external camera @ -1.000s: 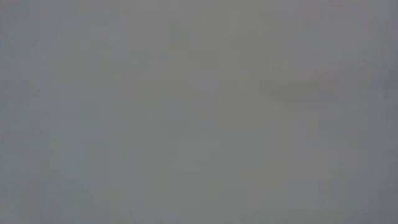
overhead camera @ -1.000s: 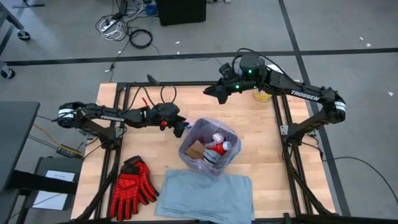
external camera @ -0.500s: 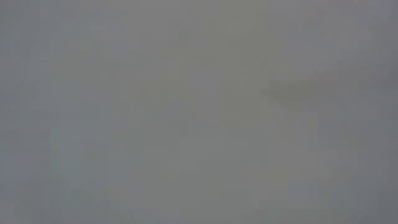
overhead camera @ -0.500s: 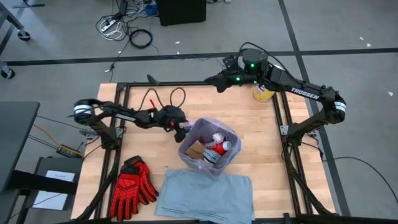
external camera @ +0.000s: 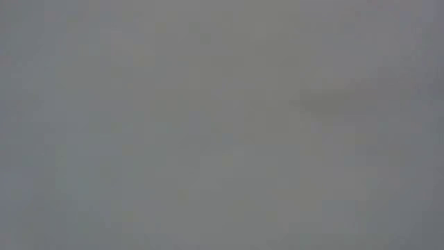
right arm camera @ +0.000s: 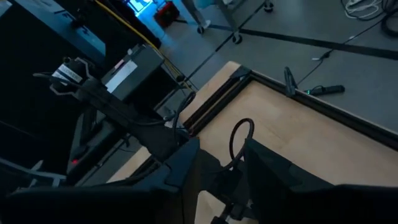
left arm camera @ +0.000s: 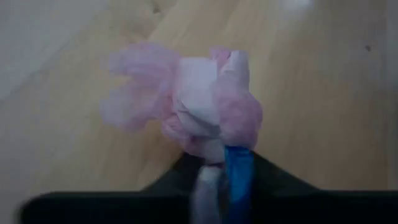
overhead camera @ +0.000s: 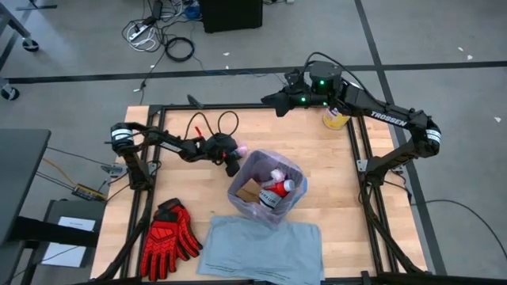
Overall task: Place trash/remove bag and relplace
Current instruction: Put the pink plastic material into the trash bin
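Your left tool point(overhead camera: 234, 161) sat right at the rim of the bag point(overhead camera: 267, 188), and the left wrist view settled it: the fingers were closing on a loose, crumpled pink-and-white piece of trash with a blue strip running down between them. That looked like a piece being picked up from beside the bag to go into it, which I'd call the trash-placing step still under way.

The bag stood open near the middle of the table point(overhead camera: 348, 170), and other trash was already inside: the red-capped bottle point(overhead camera: 276, 186), a brown cardboard piece point(overhead camera: 248, 192), some white paper beside them.

Your right tool point(overhead camera: 269, 98) hung high over the far edge of the table, well apart from the bag, holding nothing; whether its fingers were released or closed, I couldn't tell.

The grey-blue replacement liner point(overhead camera: 261, 247) lay flat just in front of the bag, handy for the swap. The red gloves point(overhead camera: 168, 239) lay beside it.

The low view showed nothing but grey.
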You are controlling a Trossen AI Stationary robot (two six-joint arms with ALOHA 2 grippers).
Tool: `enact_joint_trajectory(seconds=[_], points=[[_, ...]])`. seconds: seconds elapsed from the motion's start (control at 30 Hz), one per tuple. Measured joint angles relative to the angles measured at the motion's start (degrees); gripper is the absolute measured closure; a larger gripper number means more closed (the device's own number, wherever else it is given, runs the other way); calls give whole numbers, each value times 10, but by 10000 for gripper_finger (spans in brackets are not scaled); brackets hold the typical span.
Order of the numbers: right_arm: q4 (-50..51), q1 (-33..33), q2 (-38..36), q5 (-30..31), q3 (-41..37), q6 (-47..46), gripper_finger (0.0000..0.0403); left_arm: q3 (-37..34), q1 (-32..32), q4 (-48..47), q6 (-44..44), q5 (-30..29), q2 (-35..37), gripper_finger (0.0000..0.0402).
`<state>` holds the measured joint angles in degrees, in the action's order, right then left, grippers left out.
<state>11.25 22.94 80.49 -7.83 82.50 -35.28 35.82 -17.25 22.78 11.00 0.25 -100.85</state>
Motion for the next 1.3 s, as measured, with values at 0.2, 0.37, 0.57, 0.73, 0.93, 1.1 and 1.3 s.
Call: enact_joint_trajectory(seconds=[0.2, 0.37, 0.57, 0.73, 0.93, 1.1, 1.3], points=[[-2, 0, 0, 7, 0, 13, 308, -1, -18, -90, -18, 25, 70, 390], [-5, 5, 0, 4, 0, 20, 327, 23, -39, -252, -95, 60, 175, 397], [-11, 6, 0, -37, 0, 31, 365, 77, -21, -366, -291, 154, 313, 398], [-15, -1, 0, -44, 0, 59, 399, 170, -7, -431, -335, 119, 378, 398], [-18, -3, 0, -84, 0, 64, 402, 342, 4, -430, -214, 227, 344, 398], [-23, -7, 0, -112, 0, 49, 403, 449, 53, -557, -248, 267, 268, 398], [-5, -7, 0, -140, 0, 58, 403, 520, 86, -636, -283, 283, 207, 398]])
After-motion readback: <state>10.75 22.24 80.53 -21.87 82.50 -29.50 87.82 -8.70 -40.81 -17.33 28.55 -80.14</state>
